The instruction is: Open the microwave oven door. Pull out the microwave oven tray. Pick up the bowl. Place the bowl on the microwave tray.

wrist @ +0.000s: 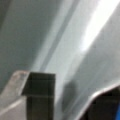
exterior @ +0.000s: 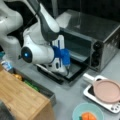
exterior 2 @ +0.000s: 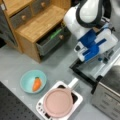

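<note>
Reaching over the lowered microwave oven door (exterior: 75,71), the gripper (exterior: 65,65) hangs at the open cavity; jaws' state unclear; bowl (exterior 2: 33,81) waits on the worktop (exterior 2: 15,62).

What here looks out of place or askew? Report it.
Nothing looks spilled or damaged. The oven door hangs folded down, open, with the gripper right over it. The bowl sits upright on the counter. A wooden cabinet's drawer stands pulled out.

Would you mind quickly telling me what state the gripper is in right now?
Gripper: down at the lowered microwave oven door; open or shut cannot be told, nor whether it holds anything.
</note>
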Available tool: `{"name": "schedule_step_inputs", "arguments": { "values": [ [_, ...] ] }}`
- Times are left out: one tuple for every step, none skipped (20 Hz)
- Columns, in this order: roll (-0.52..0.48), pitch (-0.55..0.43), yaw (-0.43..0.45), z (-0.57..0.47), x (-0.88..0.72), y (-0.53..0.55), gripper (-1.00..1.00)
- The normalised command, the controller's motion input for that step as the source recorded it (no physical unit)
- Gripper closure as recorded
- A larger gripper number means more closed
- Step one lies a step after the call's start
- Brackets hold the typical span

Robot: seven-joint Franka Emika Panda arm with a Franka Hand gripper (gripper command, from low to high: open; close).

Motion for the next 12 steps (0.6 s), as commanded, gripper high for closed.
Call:
{"name": "schedule_step_inputs", "arguments": {
  "values": [
    [-0.018, -0.01, 0.229, 0.09, -0.03, -0.1, 1.0],
    [-0.023, -0.014, 0.247, 0.08, -0.02, -0.11, 1.0],
    [-0.023, -0.014, 0.251, 0.08, -0.01, -0.12, 1.0],
    [-0.021, -0.014, 0.249, 0.08, -0.01, -0.12, 1.0],
    [-0.017, -0.012, 0.244, 0.08, -0.01, -0.12, 1.0],
    [-0.013, -0.011, 0.241, 0.08, -0.01, -0.11, 1.0],
    [-0.012, -0.005, 0.273, 0.08, 0.0, -0.12, 1.0],
    [-0.009, -0.004, 0.283, 0.07, 0.0, -0.12, 1.0],
    [-0.008, -0.004, 0.286, 0.07, 0.0, -0.12, 1.0],
    [-0.004, -0.003, 0.292, 0.06, 0.0, -0.12, 1.0],
    [-0.001, 0.0, 0.294, 0.06, 0.0, -0.13, 1.0],
    [0.004, 0.002, 0.296, 0.06, 0.0, -0.13, 1.0]
  ]
}}
